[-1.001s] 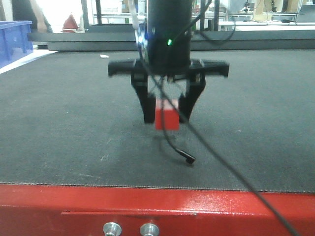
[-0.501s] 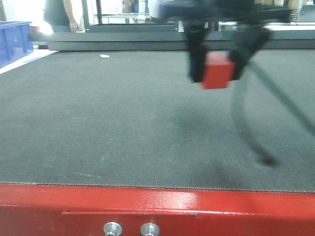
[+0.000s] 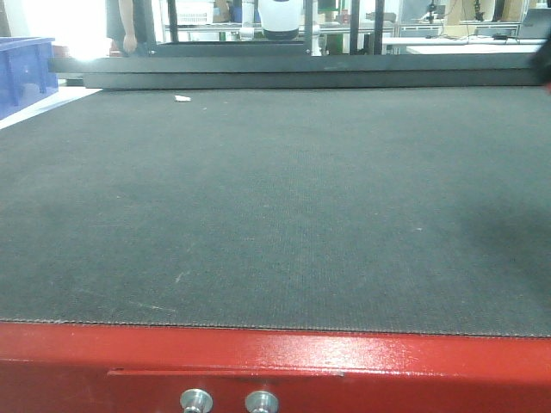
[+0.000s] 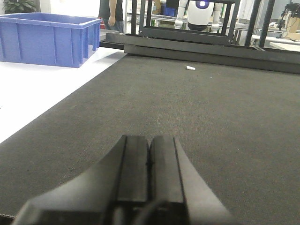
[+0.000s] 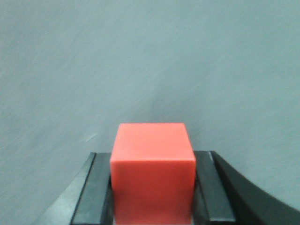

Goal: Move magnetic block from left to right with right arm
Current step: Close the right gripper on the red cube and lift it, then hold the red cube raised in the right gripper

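Right wrist view: my right fingers (image 5: 93, 187) clamped on magnetic block (image 5: 152, 159), one each side, grey surface (image 5: 140, 56) behind; sliver of block also seen at right edge of front view. Left wrist view: my left fingers (image 4: 136, 164) pressed together over dark surface, blue bin (image 4: 47, 37) far left. Front view: surface, red front edge (image 3: 275, 353).

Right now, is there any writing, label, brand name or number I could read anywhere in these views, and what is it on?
No text can be read anywhere.
The magnetic block, held in the right gripper: plain red faces, no marking.
The blue bin: no label visible.
The white scrap on the mat: too small to tell.
The background racks: too blurred to read.
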Tool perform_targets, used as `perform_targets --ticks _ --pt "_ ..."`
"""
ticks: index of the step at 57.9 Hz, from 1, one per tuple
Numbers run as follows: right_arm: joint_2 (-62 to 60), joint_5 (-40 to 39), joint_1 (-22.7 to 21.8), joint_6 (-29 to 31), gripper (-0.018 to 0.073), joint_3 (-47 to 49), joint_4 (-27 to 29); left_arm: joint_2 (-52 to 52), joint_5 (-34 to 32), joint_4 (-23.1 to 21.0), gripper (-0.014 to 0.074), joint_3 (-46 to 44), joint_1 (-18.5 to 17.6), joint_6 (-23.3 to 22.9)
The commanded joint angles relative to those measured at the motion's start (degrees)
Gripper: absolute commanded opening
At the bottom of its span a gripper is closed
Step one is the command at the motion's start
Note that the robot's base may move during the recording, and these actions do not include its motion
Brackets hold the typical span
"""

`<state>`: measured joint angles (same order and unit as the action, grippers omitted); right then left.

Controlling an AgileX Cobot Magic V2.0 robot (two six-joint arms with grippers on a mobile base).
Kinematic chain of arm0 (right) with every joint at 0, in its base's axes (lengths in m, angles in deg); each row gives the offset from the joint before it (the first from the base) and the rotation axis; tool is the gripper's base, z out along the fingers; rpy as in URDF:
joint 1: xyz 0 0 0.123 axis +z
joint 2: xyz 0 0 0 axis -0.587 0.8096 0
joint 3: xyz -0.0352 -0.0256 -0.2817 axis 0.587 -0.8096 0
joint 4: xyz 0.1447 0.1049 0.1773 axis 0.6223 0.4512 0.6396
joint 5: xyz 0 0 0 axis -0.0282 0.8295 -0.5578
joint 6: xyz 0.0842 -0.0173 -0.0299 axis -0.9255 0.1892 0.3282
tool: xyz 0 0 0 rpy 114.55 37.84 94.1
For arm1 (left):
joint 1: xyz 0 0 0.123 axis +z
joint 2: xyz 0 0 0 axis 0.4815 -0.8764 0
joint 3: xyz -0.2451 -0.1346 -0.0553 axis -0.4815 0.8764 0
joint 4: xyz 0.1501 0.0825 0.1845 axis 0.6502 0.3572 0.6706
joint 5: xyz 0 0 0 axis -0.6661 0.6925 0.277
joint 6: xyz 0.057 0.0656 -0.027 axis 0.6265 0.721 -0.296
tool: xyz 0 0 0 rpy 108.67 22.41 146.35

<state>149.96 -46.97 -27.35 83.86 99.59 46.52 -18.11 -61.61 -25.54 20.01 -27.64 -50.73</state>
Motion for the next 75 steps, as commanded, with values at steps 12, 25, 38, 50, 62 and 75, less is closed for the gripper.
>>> perform_targets --ticks 12,25,38,50,62,75 --pt "-15.7 -20.6 -10.7 3.9 0.0274 -10.8 2.8 0.5 -5.3 -0.4 -0.0117 0.4 -0.3 -0.2" --pt "-27.6 -24.9 -13.6 3.9 0.0274 -18.1 2.8 0.5 -5.3 -0.4 -0.0117 0.4 -0.3 -0.2" --pt "-40.8 -26.4 -13.6 3.9 0.0274 -23.8 2.7 0.5 -5.3 -0.4 -0.0117 0.4 -0.3 -0.2" --pt "-47.6 -26.2 -13.6 3.9 0.0274 -24.7 2.7 0.5 -5.3 -0.4 -0.0117 0.4 -0.3 -0.2" --pt "-47.7 -26.2 -13.6 3.9 0.0274 -24.7 2.7 0.5 -5.3 -0.4 -0.0117 0.4 -0.3 -0.2" --pt "-47.7 -26.2 -13.6 3.9 0.0274 -24.7 2.7 0.5 -5.3 -0.4 -0.0117 0.4 -0.3 -0.2"
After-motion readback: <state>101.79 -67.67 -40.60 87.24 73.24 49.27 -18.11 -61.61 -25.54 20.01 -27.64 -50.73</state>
